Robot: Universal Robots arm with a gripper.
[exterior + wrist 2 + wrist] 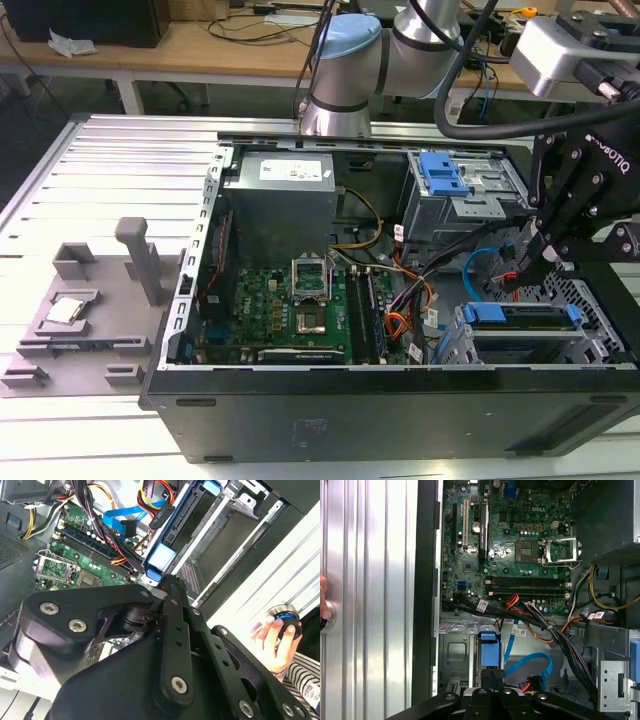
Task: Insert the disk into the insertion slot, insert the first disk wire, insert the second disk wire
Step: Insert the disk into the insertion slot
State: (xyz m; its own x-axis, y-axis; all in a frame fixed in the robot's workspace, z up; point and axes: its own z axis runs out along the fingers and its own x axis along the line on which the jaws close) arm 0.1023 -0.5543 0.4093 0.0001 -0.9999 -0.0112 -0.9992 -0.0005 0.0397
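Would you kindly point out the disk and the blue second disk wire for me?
the disk (pixel 525 319), exterior view, grey top between the blue frame ends.
the second disk wire (pixel 535 656), first wrist view, curve of its blue loop.

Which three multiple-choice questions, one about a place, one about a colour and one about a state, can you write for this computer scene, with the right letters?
1. Where does the disk lie?
A) in a cardboard box
B) in the insertion slot
C) on a chair

2. What colour is the second disk wire?
A) yellow
B) white
C) blue

3. How is the computer case?
A) open on its upper side
B) shut by a panel
C) wrapped in foil

Answers:
1 B, the exterior view shows its blue frame inside the perforated cage.
2 C, the flat cable is bright blue in the second wrist view.
3 A, the green motherboard lies in plain sight.
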